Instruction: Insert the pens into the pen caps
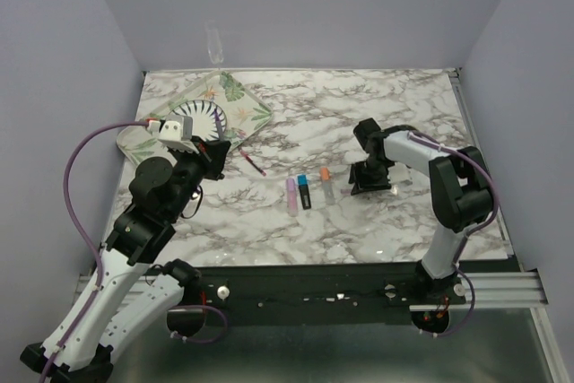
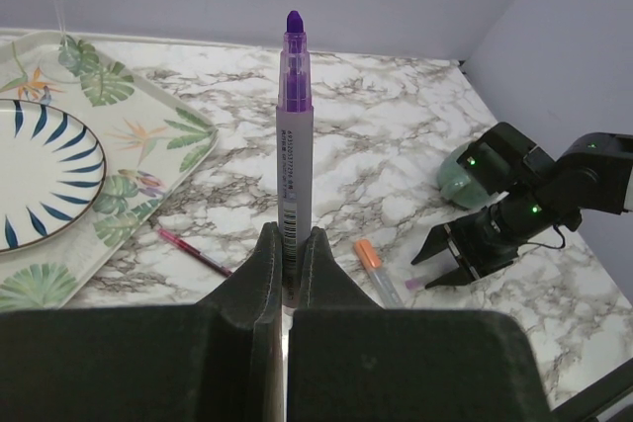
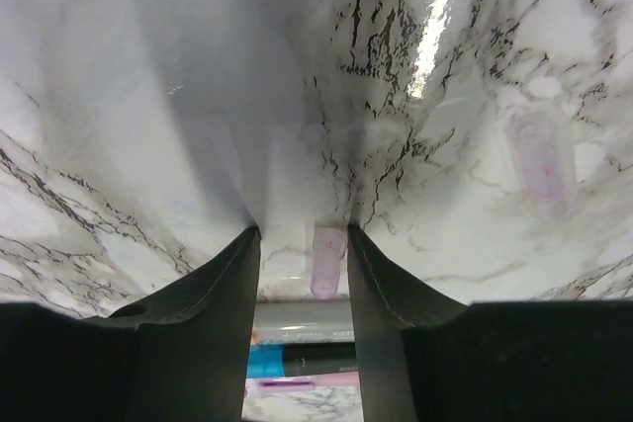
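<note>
My left gripper (image 2: 289,239) is shut on a purple marker (image 2: 295,145), held upright above the table with its bare purple tip up. My right gripper (image 3: 302,234) points down at the marble, open. A light purple pen cap (image 3: 327,262) lies on the table between its fingers, close to the right one. In the top view the right gripper (image 1: 368,181) stands just right of three markers lying side by side: a pink one (image 1: 291,195), a black one with a blue end (image 1: 305,192) and a grey one with an orange end (image 1: 327,184). A thin red pen (image 1: 253,164) lies near the left gripper (image 1: 215,152).
A leaf-patterned tray (image 1: 247,105) with a striped plate (image 1: 202,114) sits at the back left, with a clear glass (image 1: 213,42) behind it. A teal-green mug (image 2: 460,180) stands behind the right arm. Purple walls enclose the table.
</note>
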Robot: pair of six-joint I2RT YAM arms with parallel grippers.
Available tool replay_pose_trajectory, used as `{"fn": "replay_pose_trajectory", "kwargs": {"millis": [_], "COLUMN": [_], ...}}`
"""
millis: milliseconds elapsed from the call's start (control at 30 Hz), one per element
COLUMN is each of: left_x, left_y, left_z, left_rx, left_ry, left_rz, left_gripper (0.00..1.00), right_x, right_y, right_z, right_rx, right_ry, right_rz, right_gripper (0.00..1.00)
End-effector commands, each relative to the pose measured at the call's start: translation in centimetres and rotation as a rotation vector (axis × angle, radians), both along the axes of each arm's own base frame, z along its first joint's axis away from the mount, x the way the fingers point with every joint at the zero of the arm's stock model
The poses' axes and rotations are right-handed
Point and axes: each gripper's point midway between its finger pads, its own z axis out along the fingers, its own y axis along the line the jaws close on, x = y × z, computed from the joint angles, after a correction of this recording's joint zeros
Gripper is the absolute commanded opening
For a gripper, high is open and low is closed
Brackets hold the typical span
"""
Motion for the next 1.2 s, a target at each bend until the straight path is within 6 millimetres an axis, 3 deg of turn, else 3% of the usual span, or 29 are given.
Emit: {"fn": "replay_pose_trajectory", "kwargs": {"millis": [0, 433, 500, 567, 800, 1033, 1167], "left_x": [0.1, 0.0, 0.0, 0.1, 0.0, 0.2, 0.1], "left_y": [-0.1, -0.1, -0.1, -0.2, -0.1, -0.5, -1.6], "left_z": [-0.5, -0.3, -0.3, -0.4, -0.3, -0.6, -0.8], "left_rx": [0.012, 0.009, 0.009, 0.01, 0.01, 0.016, 0.016], "left_ry": [0.002, 0.0, 0.0, 0.001, -0.002, 0.004, 0.009], "left_rz": [0.002, -0.001, -0.001, -0.001, -0.001, -0.018, -0.07], "left_gripper": [0.0, 0.0, 0.0, 0.0, 0.0, 0.0, 0.0], "right_x": [-1.5, -1.7, -2.1, -2.0, -2.6, -1.4, 0.8], "right_y": [0.3, 1.7, 2.0, 2.0, 0.9, -0.8, -1.5], "right_z": [-3.2, -3.5, -4.2, -3.9, -3.8, -1.1, 2.5], "right_rx": [-0.028, -0.034, -0.024, -0.043, -0.1, -0.186, -0.26], "right_ry": [0.057, 0.049, 0.06, 0.038, 0.022, -0.086, -0.166], "right_rz": [-0.04, -0.031, -0.031, -0.024, -0.013, 0.075, 0.187], "right_gripper": [0.47, 0.46, 0.39, 0.22, 0.01, 0.01, 0.01]}}
